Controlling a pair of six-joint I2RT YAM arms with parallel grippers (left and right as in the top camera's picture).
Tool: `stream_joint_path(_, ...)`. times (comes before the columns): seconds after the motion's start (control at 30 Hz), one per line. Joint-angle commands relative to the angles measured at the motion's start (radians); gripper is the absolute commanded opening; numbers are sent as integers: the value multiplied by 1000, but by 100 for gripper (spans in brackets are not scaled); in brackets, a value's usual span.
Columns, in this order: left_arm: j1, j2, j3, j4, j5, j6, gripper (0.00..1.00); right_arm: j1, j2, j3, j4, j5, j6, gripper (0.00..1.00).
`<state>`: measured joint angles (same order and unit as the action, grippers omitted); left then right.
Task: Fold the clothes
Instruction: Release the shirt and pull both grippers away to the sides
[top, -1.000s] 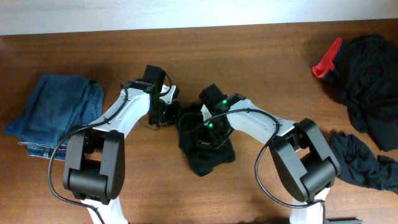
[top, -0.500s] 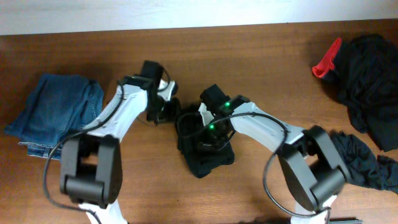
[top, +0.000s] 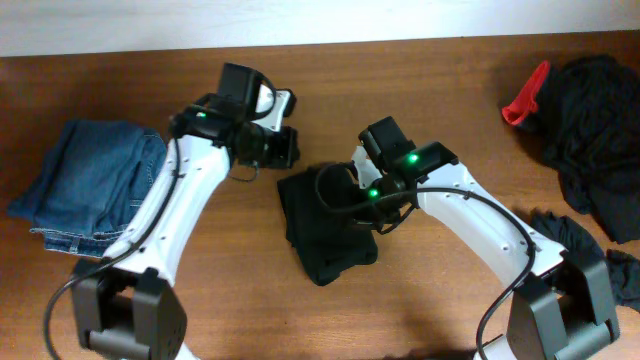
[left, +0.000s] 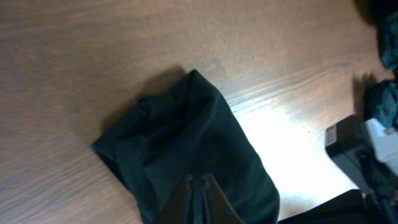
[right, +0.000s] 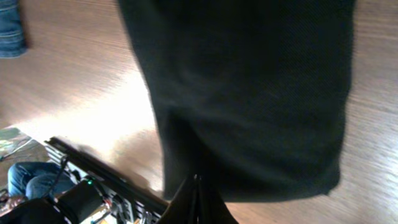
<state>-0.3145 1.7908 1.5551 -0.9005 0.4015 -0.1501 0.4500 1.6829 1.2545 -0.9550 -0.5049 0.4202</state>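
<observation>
The clothes include a black garment (top: 318, 230) lying as a folded bundle in the middle of the table. The left wrist view shows it (left: 186, 130) below my left gripper (left: 199, 181), which is shut with nothing between its fingers. From overhead, the left gripper (top: 284, 150) hovers just beyond the bundle's far left corner. My right gripper (right: 196, 180) is shut too, its tips over the near edge of the black fabric (right: 249, 81), gripping no cloth that I can see. The right arm (top: 440, 185) reaches over the bundle's right side.
Blue jeans (top: 95, 180) lie folded at the left edge. A heap of black clothes (top: 595, 130) with a red piece (top: 525, 95) sits at the far right. Another crumpled black garment (top: 585, 260) lies in front of that heap.
Both arms have pulled back from the bundle. The left gripper rose toward the far side and its jaws closed. The right arm shifted to the right. The bundle's left part now lies uncovered.
</observation>
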Motion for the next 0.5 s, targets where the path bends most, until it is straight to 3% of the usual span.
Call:
stream_joint_path(0.0, -17, 72, -7, 9, -25, 11, 4, 2, 9, -11, -7, 20, 7, 4)
stream_joint_path(0.17, -19, 178, -7, 38, -24, 18, 2, 3, 14, -60, 54, 19, 99, 4)
stream_joint_path(0.47, -19, 340, -7, 26, -21, 26, 2, 3, 14, -290, 370, -126, 256, 4)
